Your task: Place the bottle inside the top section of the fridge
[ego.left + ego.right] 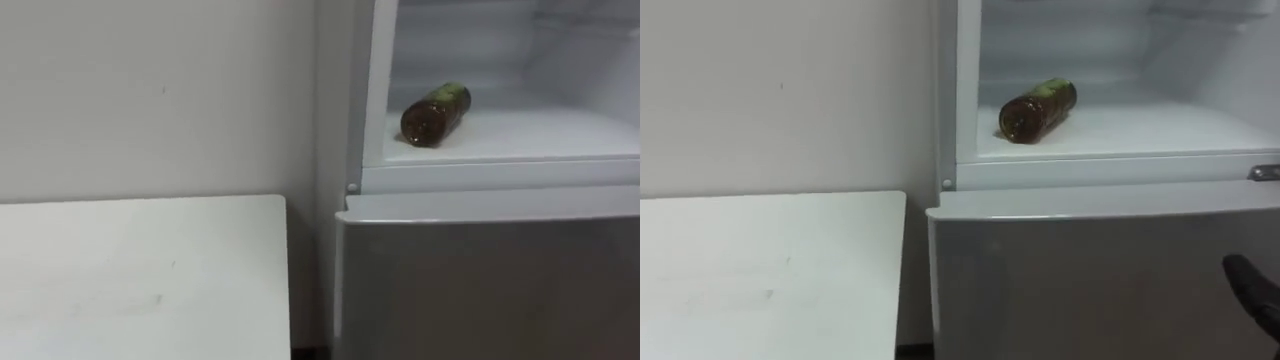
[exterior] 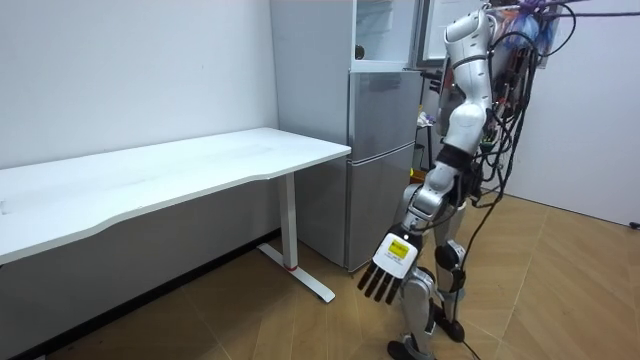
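So the bottle is lying on its side in the fridge's upper compartment. It's right on the compartment floor, over toward the left wall and close to the front edge, with the base end facing out front-left and the neck pointing back and to the right. Directly below that compartment is the lower door, shut. Left of the fridge is the bench, just beside it with a narrow gap between, and both back up against the wall. The bench runs off to the room view's left, and the robot stands on the floor in front of the fridge.
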Robot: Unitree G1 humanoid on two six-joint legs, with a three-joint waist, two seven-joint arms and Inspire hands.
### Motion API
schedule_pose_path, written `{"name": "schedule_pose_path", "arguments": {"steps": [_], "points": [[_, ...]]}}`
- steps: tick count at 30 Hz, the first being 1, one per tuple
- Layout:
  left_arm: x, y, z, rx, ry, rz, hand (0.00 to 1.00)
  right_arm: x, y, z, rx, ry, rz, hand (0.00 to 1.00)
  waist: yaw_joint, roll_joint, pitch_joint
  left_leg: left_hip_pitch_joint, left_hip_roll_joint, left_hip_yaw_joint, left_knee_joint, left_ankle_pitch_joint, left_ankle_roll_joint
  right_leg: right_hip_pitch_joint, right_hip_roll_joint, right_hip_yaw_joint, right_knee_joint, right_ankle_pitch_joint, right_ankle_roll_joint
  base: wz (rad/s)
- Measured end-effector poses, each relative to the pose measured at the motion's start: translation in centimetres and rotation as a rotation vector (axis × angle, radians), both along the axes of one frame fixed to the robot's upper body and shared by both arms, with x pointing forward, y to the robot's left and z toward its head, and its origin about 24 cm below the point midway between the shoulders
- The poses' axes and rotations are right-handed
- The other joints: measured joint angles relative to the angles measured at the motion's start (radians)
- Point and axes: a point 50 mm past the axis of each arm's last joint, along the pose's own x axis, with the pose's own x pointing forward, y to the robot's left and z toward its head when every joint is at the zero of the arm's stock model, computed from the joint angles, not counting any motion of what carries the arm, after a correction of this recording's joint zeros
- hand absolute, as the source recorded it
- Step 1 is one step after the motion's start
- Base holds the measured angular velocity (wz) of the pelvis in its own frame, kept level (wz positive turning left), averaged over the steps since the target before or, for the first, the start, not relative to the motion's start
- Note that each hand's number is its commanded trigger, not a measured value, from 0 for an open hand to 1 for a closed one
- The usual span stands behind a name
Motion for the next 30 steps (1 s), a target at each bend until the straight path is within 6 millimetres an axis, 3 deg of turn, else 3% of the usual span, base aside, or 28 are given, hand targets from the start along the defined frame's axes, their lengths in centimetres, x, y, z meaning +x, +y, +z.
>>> {"name": "schedule_pose_path", "arguments": {"steps": [11, 17, 23, 25, 30], "points": [[1.1, -0.4, -0.2, -0.003, -0.028, -0.039, 0.00, -1.9, -0.7, -3.9, 0.182, 0.084, -0.042, 0.00, -0.026, -0.001, 0.0001, 0.013, 0.000, 0.026, -0.004, -0.001, 0.000, -0.021, 0.000, 0.028, 0.019, -0.004, 0.002, -0.07], [1.7, -0.7, -0.3, -0.009, -0.037, -0.066, 0.00, -3.2, -1.2, -7.8, 0.353, 0.171, -0.131, 0.00, -0.047, 0.001, -0.0010, 0.012, 0.000, 0.028, -0.004, -0.003, 0.000, -0.022, 0.000, 0.030, 0.026, -0.005, 0.002, -0.01], [1.4, -0.8, -0.4, -0.016, -0.024, -0.072, 0.00, -4.1, -1.2, -10.3, 0.428, 0.245, -0.180, 0.00, -0.044, -0.001, -0.0029, 0.015, -0.001, 0.038, -0.002, -0.007, -0.001, -0.044, -0.006, 0.050, 0.064, -0.031, -0.001, -0.08], [1.6, -1.2, -0.5, -0.027, -0.021, -0.096, 0.00, -4.9, -1.0, -12.1, 0.456, 0.323, -0.210, 0.00, -0.047, -0.002, -0.0030, 0.013, 0.000, 0.038, 0.007, -0.007, -0.001, -0.052, -0.006, 0.051, 0.068, -0.033, -0.002, 0.00], [2.6, -1.5, -0.6, -0.033, -0.038, -0.129, 0.00, -5.9, -0.8, -13.8, 0.561, 0.368, -0.275, 0.00, -0.048, 0.005, -0.0042, 0.016, -0.001, 0.037, 0.006, -0.006, -0.001, -0.051, -0.007, 0.051, 0.069, -0.033, -0.002, 0.00]]}}
